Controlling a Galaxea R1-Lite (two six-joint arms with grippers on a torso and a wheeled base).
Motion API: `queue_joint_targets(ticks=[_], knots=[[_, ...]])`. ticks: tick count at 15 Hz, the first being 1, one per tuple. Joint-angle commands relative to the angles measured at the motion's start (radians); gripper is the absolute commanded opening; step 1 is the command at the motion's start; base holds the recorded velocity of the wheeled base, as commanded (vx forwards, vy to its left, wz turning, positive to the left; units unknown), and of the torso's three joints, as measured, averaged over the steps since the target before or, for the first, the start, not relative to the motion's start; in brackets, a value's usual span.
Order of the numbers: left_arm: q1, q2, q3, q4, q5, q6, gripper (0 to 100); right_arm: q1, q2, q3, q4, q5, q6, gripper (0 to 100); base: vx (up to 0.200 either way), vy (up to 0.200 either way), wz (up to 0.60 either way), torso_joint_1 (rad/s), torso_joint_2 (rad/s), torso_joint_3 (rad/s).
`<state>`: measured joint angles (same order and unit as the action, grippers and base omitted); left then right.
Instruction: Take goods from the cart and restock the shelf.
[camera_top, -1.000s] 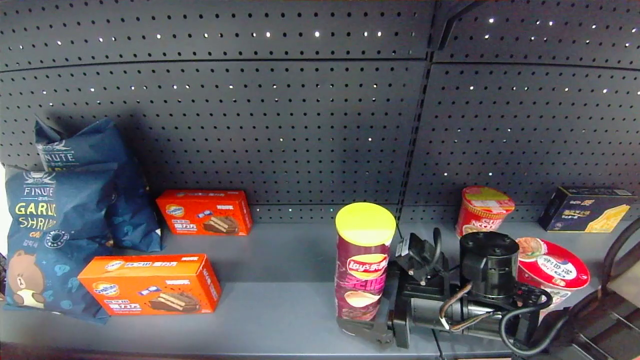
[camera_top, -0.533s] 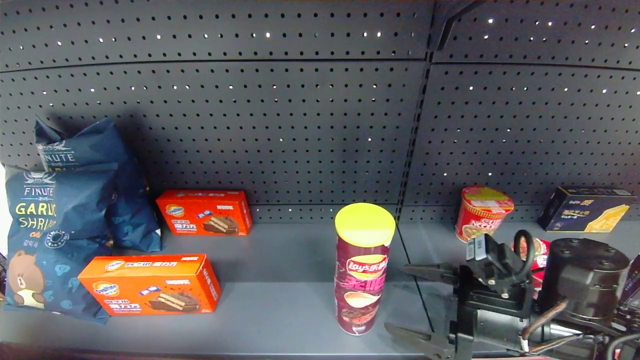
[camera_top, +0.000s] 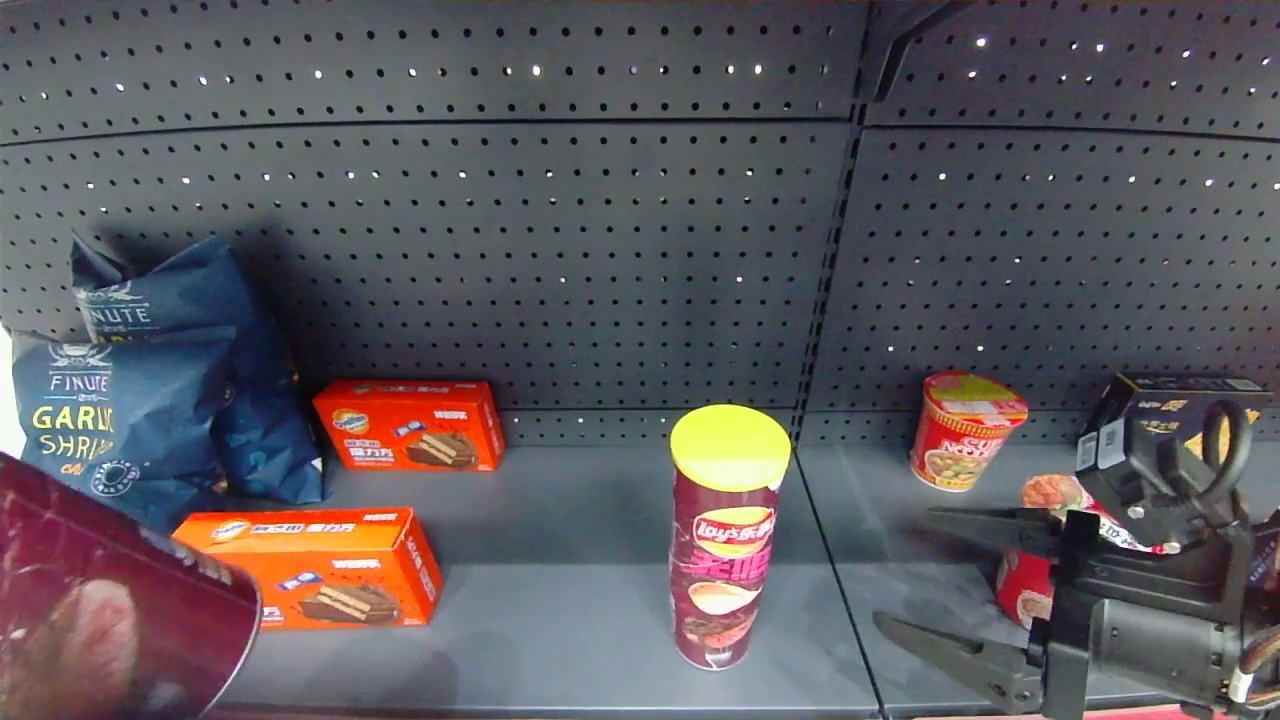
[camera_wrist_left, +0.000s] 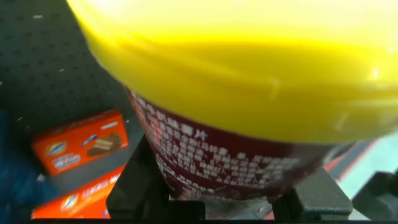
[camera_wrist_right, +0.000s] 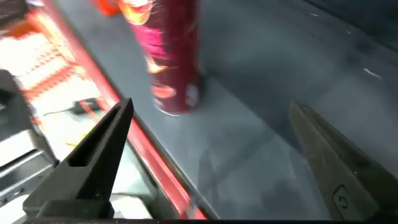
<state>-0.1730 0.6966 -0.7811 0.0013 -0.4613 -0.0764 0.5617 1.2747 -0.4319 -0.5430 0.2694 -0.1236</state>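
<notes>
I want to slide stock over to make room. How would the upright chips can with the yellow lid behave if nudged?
The chips can stands tall on a narrow base, so a push near its top would probably tip it. Being round, it would likely roll once down.

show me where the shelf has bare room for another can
Widest bare patch: between the front orange box and the standing chip can, reaching back to the pegboard. Crowded: blue bags at left; noodle cups and the open right hand at right.
</notes>
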Motion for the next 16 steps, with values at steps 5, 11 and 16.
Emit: queue_joint_targets(ticks=[5, 11, 16], knots=[[-0.106, 0.393, -0.056, -0.066, 0.003, 0.115, 0, 0.000, -0.172, -0.131, 0.198, -0.111, 0.022, 100, 0.000, 0.000, 0.00, 0.000, 0.00, 0.000], [-0.192, 0.719, -0.058, -0.317, 0.006, 0.116, 0, -0.003, -0.136, -0.211, 0.196, -0.110, 0.053, 100, 0.000, 0.000, 0.00, 0.000, 0.00, 0.000], [-0.241, 0.926, -0.132, -0.446, 0.006, 0.124, 0, 0.001, -0.135, -0.220, 0.195, -0.107, 0.064, 100, 0.000, 0.000, 0.00, 0.000, 0.00, 0.000]])
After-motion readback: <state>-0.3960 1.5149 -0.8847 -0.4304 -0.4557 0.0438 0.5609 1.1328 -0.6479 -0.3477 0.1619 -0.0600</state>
